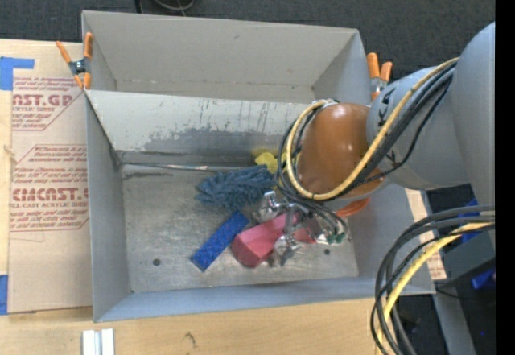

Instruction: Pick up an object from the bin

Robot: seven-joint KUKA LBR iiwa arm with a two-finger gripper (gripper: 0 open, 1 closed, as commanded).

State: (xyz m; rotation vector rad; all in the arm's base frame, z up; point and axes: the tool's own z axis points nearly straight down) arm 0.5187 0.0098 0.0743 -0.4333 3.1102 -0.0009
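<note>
— Orange domed cover (334, 148) caps your hand (282, 237); its grip, I can't tell.
— What's below?
— One pink blocky wedge (253, 245) touching it; leftward, one flat blue bar (218, 241) and one shaggy blue tuft (233, 187).

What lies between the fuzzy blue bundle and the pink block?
The camera view shows a flat blue bar's upper end between the fuzzy blue bundle and the pink block.

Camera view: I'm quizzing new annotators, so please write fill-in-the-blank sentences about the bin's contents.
The tool is at the ____ end of the pink block.
The flat bar left of that block is ____.
The small thing behind the blue fuzzy cloth is ____.
Missing: right; blue; yellow.
</note>
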